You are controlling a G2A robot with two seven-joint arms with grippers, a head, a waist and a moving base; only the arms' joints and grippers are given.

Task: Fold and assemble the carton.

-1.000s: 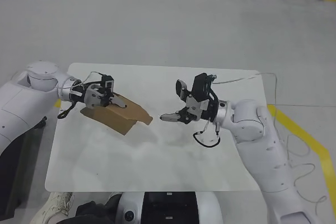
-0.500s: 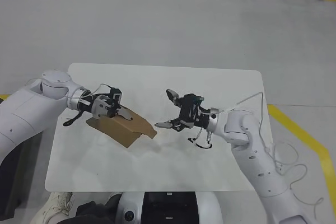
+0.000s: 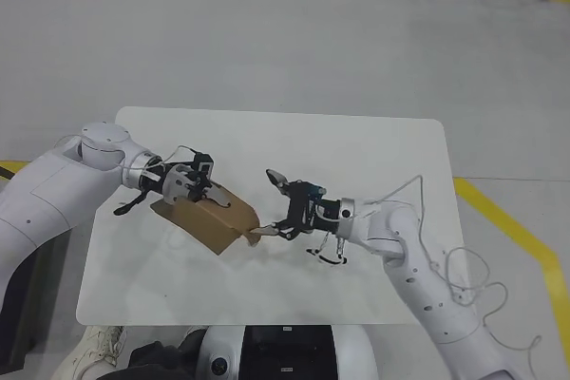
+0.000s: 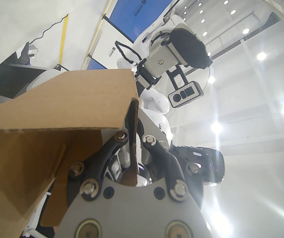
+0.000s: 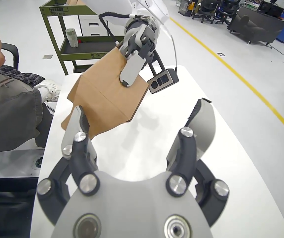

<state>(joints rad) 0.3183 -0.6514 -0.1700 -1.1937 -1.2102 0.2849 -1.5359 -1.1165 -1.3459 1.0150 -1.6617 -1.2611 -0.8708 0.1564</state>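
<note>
Carton: brown cardboard, part-folded, left of centre in the top view, over the white counter. Long axis runs from upper left to lower right of the frame. It sits tilted, not flat, with its shadow on the counter beneath.

Left of frame: left hand comes in from the upper left and is clenched on the carton's upper-left end. Left wrist view agrees. One cardboard wall of the carton runs edge-on through the left hand, with a finger closed on each side of it. A broad panel of the carton folds over just beyond the fingers.

Centre: a small flap sticks out at the carton's lower-right corner.

Right of the carton: right hand sits just beside that corner, spread wide, holding nothing. In the top view its upper fingertip is apart from the carton, and its lower fingertip touches the flap at the corner.

Right wrist view: right hand has its fingers far apart. One finger lies against the lower flap of the carton. The other finger is well apart from the cardboard, over bare counter. Beyond the carton, the left hand has one finger laid down the carton's outer face.

Background: green cart stands behind the counter with a cup on its shelf. Yellow floor line runs right of the counter in the top view.
</note>
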